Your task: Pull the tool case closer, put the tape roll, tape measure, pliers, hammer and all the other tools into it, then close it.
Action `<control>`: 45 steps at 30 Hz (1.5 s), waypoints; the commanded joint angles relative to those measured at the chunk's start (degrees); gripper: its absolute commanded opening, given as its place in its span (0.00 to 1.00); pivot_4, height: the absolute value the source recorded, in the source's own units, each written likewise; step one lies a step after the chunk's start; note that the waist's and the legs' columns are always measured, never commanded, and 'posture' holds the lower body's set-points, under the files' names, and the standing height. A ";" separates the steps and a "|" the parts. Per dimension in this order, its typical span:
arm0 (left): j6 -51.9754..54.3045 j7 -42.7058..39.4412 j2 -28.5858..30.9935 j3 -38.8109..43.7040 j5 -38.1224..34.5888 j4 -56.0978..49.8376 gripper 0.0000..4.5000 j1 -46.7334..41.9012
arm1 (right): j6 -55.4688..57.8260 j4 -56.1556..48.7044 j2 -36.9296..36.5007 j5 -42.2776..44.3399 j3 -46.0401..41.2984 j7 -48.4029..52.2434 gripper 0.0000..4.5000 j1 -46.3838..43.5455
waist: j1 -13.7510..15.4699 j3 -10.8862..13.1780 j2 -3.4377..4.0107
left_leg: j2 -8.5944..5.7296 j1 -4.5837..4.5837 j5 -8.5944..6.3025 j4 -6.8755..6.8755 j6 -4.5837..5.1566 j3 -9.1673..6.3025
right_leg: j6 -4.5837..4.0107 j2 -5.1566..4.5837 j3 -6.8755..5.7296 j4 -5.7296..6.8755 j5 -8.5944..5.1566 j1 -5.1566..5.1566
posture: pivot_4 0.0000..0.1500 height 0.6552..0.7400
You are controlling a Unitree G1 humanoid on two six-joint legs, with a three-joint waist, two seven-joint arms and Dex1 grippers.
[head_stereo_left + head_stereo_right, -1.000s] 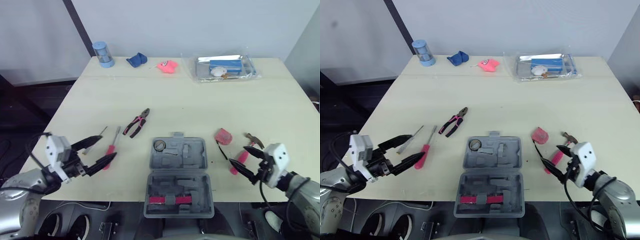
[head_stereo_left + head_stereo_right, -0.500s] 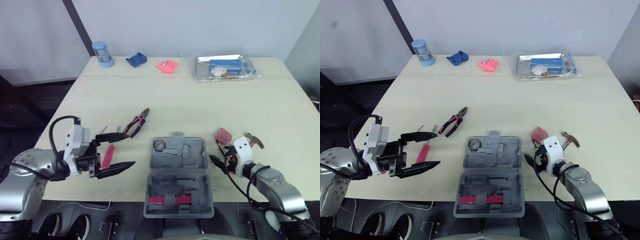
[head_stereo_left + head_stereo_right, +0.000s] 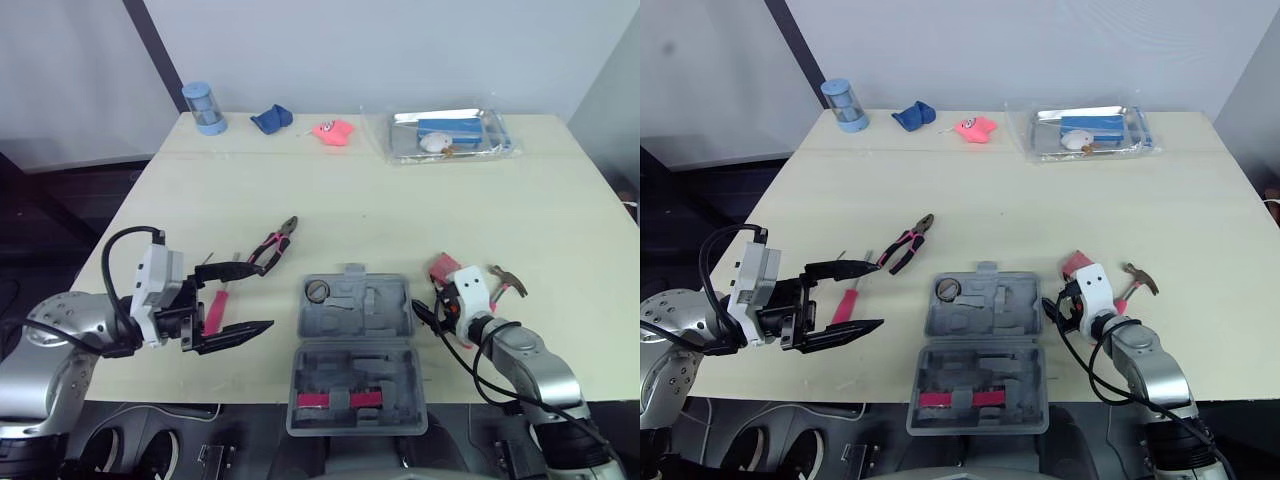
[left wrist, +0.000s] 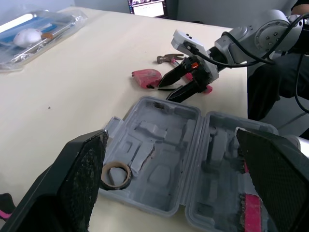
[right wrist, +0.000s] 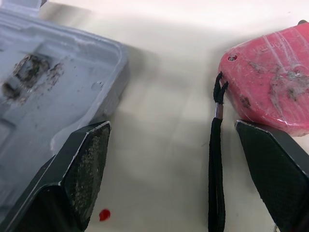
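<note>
Tool case (image 3: 356, 350) lies open at the middle of the table's (image 3: 420, 205) front edge, both grey halves facing up. Toward the front left corner you see your left gripper (image 3: 266, 293), jaws wide apart and empty, pointing at the case's left side. A red screwdriver (image 3: 215, 308) lies on the table, seen between its two fingers, and the pliers (image 3: 272, 245) lie just beyond them. The tape roll (image 3: 319, 291) sits in the far left corner of the case. Just right of the case, your right gripper (image 4: 163, 93) hangs low over the table, jaws apart and empty, between the case wall and the pink tape measure (image 3: 445, 268). The hammer (image 3: 506, 280) lies right of that.
</note>
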 commanded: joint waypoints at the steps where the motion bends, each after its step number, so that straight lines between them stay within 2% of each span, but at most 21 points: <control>1: 0.04 0.62 -0.06 0.79 -1.04 -1.36 1.00 -0.40 | 0.74 1.00 1.22 -0.38 -1.30 -2.17 0.91 -0.50 | -0.01 0.00 -0.01 | 0.00 0.00 0.00 0.00 0.00 0.00 | 0.00 0.00 0.00 0.00 0.00 0.00 | 1.00 1.00; 3: 0.06 0.82 -0.18 0.81 -1.04 -1.32 1.00 -0.40 | 0.94 1.33 1.43 -1.03 -1.63 -3.09 0.80 -0.53 | 0.02 0.00 0.00 | 0.00 0.00 0.00 0.00 0.00 0.00 | 0.00 0.00 0.00 0.00 0.00 0.00 | 1.00 1.00; 5: 0.00 0.95 -0.23 0.81 -0.96 -1.20 1.00 -0.40 | 0.93 1.54 1.03 -1.65 -1.82 -3.46 0.59 -0.28 | 0.13 0.00 -0.01 | 0.00 0.00 0.00 0.00 0.00 0.00 | 0.00 0.00 0.00 0.00 0.00 0.00 | 1.00 1.00; 7: 0.01 1.17 -0.28 0.60 -0.89 -1.05 1.00 -0.69 | 0.89 1.77 0.68 -1.95 -2.20 -3.58 0.34 -0.18 | 0.19 0.00 -0.01 | 0.00 -0.01 0.00 0.00 0.00 0.00 | 0.00 0.00 0.00 -0.01 0.00 0.00 | 1.00 1.00; 10: 0.32 1.66 -0.36 0.24 -0.99 -1.15 1.00 -1.32 | 0.79 1.89 0.46 -2.12 -2.64 -3.50 0.04 -0.21 | 0.19 0.00 -0.01 | 0.00 -0.01 0.00 0.00 0.00 0.00 | 0.00 0.00 0.00 -0.01 0.00 0.00 | 1.00 1.00; 11: 0.56 1.90 -0.44 0.12 -1.14 -1.29 1.00 -1.66 | 0.84 1.76 0.30 -2.12 -2.80 -3.35 0.01 -0.22 | 0.17 0.00 -0.01 | 0.00 -0.01 0.00 0.00 0.00 0.00 | 0.00 0.00 0.00 -0.01 0.00 0.00 | 1.00 1.00; 21: 2.56 3.03 -0.40 -0.23 -2.31 -2.78 1.00 -3.56 | 5.19 -7.75 -5.59 -0.99 -2.80 1.11 0.01 5.84 | 0.35 0.01 0.02 | -0.01 -0.08 0.00 -0.01 0.00 -0.01 | 0.00 -0.01 -0.01 -0.04 0.00 -0.03 | 1.00 1.00; 27: 3.08 3.38 -0.28 -0.69 -2.66 -3.34 1.00 -3.75 | 5.87 -8.70 -6.01 -1.55 -2.41 0.79 0.01 6.12 | 0.21 0.01 0.02 | 0.00 -0.05 0.00 -0.01 0.00 -0.01 | 0.00 0.00 0.00 -0.01 -0.01 -0.03 | 1.00 1.00; 28: 3.16 3.41 -0.23 -0.80 -2.70 -3.36 1.00 -3.84 | 5.76 -8.58 -5.78 -1.90 -2.33 0.36 0.10 5.87 | 0.21 0.01 0.02 | 0.00 -0.06 0.00 -0.01 0.00 -0.01 | 0.00 0.00 0.00 -0.02 -0.01 -0.03 | 1.00 1.00; 29: 3.19 3.37 -0.20 -0.94 -2.69 -3.32 1.00 -3.99 | 5.74 -8.37 -5.37 -1.88 -2.29 0.14 0.12 5.38 | 0.22 0.01 0.02 | 0.00 -0.06 0.00 -0.01 0.00 0.00 | 0.00 0.00 0.00 -0.02 -0.01 -0.03 | 1.00 1.00; 30: 3.24 3.36 -0.19 -1.04 -2.69 -3.30 1.00 -4.14 | 5.68 -8.24 -4.90 -1.86 -2.37 -0.21 0.22 4.92 | 0.21 0.01 0.02 | 0.00 -0.06 0.00 -0.01 0.00 -0.01 | 0.00 0.00 0.00 -0.02 0.00 -0.03 | 1.00 1.00; 31: 3.27 3.37 -0.20 -1.09 -2.69 -3.30 1.00 -4.25 | 5.72 -8.19 -4.62 -1.75 -2.42 -0.32 0.25 4.65 | 0.19 0.01 0.02 | 0.00 -0.06 0.00 -0.01 0.00 -0.01 | 0.00 0.00 0.00 -0.02 -0.01 -0.03 | 1.00 1.00; 38: 3.52 3.49 -0.20 -1.20 -2.86 -3.56 1.00 -4.68 | 6.78 -7.85 -3.50 -1.85 -2.52 -1.11 0.93 4.06 | 0.24 0.01 0.02 | 0.00 -0.07 0.00 -0.01 0.00 -0.01 | 0.00 0.00 0.00 -0.02 0.00 -0.04 | 1.00 1.00; 39: 3.55 3.49 -0.18 -1.17 -2.91 -3.62 1.00 -4.67 | 6.92 -7.67 -3.04 -1.72 -2.83 -1.44 0.99 3.93 | 0.24 0.01 0.02 | 0.00 -0.07 0.00 -0.01 0.00 -0.01 | 0.00 0.00 0.00 -0.02 0.00 -0.04 | 1.00 1.00; 44: 3.48 3.45 -0.09 -1.20 -3.05 -3.58 1.00 -4.82 | 8.39 -6.73 -0.12 -0.64 -4.87 -3.38 0.99 2.86 | 0.17 0.01 0.02 | 0.00 -0.06 0.00 -0.01 0.00 -0.01 | 0.00 0.00 0.00 -0.01 0.00 -0.04 | 1.00 1.00; 45: 3.48 3.44 -0.11 -1.21 -3.07 -3.57 1.00 -4.88 | 8.39 -6.47 0.01 -0.81 -4.93 -3.61 0.94 2.72 | 0.18 0.01 0.02 | 0.00 -0.06 0.00 -0.01 0.00 -0.01 | 0.00 0.00 0.00 -0.01 0.00 -0.04 | 1.00 1.00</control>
